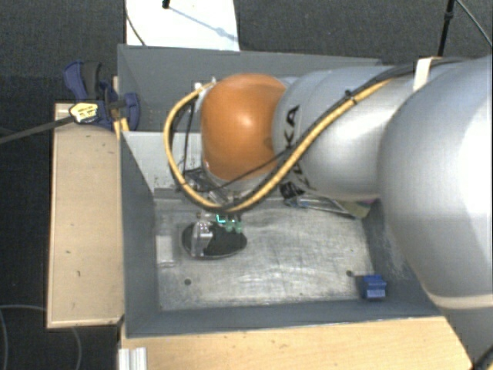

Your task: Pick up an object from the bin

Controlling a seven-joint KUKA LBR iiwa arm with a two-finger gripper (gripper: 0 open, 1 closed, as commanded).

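My gripper [205, 234] hangs under the orange wrist cover, low over the left part of the bin floor. Directly beneath and beside it lies a flat black oval thing [225, 244]; the gripper's metal tip touches or covers its left end. Whether that thing is gripped is hidden from view. A small blue block [373, 287] rests far off in the bin's front right corner.
A pale grey strip [164, 249] lies by the left wall. Thin rod-like things with blue and pink parts [323, 203] poke out from under the arm at the back right. The big arm covers the bin's right and rear.
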